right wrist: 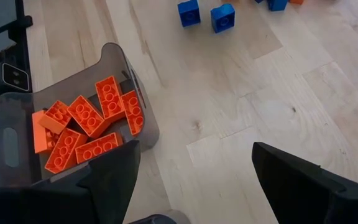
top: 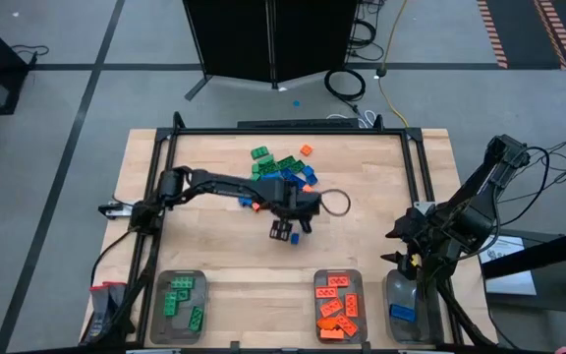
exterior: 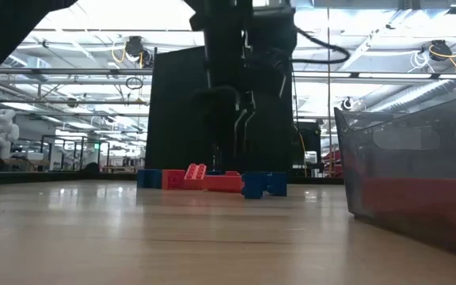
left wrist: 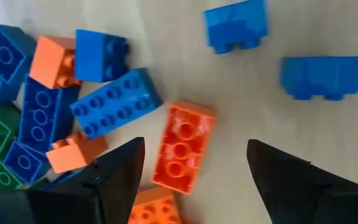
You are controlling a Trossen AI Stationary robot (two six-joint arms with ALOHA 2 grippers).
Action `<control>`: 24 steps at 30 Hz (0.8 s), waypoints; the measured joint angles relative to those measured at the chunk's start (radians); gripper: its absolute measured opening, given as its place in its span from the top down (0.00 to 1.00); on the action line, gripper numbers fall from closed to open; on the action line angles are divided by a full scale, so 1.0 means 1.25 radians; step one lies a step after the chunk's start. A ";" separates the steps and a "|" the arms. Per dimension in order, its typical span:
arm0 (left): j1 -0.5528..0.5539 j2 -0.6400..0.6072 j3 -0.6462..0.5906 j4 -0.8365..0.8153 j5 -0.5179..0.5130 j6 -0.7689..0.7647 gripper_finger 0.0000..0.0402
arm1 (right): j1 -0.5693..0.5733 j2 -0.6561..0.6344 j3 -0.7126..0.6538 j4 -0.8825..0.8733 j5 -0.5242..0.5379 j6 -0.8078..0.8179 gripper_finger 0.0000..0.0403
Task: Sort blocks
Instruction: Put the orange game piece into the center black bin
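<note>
Loose blocks [top: 283, 169] in green, blue and orange lie in a pile on the table's far middle. My left gripper [top: 285, 232] is open and hovers at the pile's near edge. In the left wrist view its fingers [left wrist: 114, 177] stand on either side of an orange eight-stud block [left wrist: 183, 146] lying flat on the wood, without touching it. Blue blocks [left wrist: 114, 102] lie around it. The low view shows the left gripper [exterior: 229, 150] just above the blocks [exterior: 204, 180]. My right gripper [top: 401, 248] is open and waits over the table's near right, above bare wood [right wrist: 194, 168].
Three clear trays stand along the near edge: one with green blocks [top: 180, 303], one with orange blocks [top: 337, 305] [right wrist: 86, 130], and one with a blue block [top: 404, 311] under the right arm. Two blue blocks [right wrist: 205, 15] lie apart from the pile. Bare wood lies between pile and trays.
</note>
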 joint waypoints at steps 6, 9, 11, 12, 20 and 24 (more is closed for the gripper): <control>0.051 0.000 0.000 -0.037 0.112 0.067 0.28 | 0.000 0.000 0.000 -0.001 -0.001 -0.007 0.25; 0.057 0.000 0.000 -0.043 0.148 0.097 0.29 | 0.000 0.000 0.000 -0.021 -0.001 -0.007 0.25; 0.056 0.000 0.000 -0.029 0.152 0.122 0.29 | 0.000 0.000 0.000 -0.038 -0.001 -0.006 0.25; 0.055 0.000 0.000 -0.015 0.153 0.129 0.29 | 0.000 0.000 0.000 -0.045 -0.002 -0.006 0.25; 0.063 0.008 -0.006 0.027 0.159 0.206 0.28 | 0.000 0.000 0.000 -0.068 -0.002 0.017 0.25; 0.072 0.010 -0.032 0.030 0.178 0.214 0.28 | 0.000 0.000 0.000 -0.070 -0.002 0.021 0.25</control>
